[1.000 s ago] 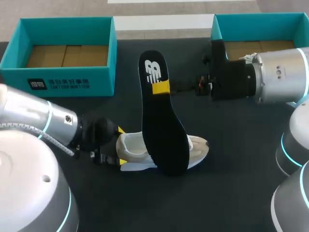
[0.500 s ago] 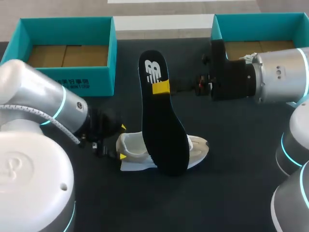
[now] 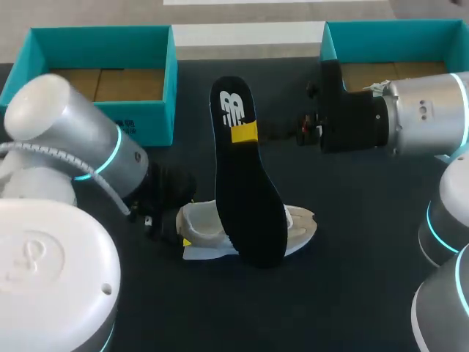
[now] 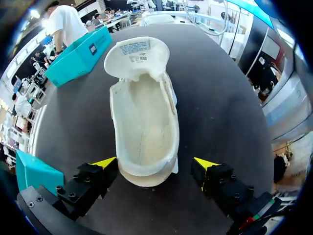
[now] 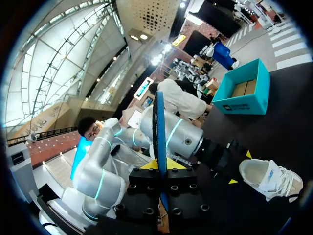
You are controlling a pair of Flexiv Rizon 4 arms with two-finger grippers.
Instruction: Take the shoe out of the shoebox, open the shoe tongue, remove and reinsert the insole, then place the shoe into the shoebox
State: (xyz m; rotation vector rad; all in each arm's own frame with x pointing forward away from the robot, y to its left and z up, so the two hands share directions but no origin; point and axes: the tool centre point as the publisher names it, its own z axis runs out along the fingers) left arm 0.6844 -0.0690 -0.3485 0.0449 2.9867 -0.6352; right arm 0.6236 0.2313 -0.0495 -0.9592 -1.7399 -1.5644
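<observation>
A white shoe (image 3: 297,222) lies on the dark table, its tongue folded open in the left wrist view, where the shoe (image 4: 145,116) is empty inside. My left gripper (image 4: 155,164) is open, its yellow tips either side of the heel and not touching it; in the head view the left gripper (image 3: 187,220) sits at the shoe's heel end. A long black insole (image 3: 245,183) is held up over the shoe. My right gripper (image 3: 244,133) is shut on it near its top. In the right wrist view the insole (image 5: 159,122) stands edge-on between the right gripper's (image 5: 160,165) tips.
A teal shoebox (image 3: 102,125) stands at the back left and another teal shoebox (image 3: 381,33) at the back right, behind my right arm. The left box (image 5: 244,95) also shows in the right wrist view, beyond the shoe (image 5: 269,178).
My left arm has swung up and round, its elbow rising at the left, while its gripper stayed at the shoe's heel. The right arm and insole have not moved.
</observation>
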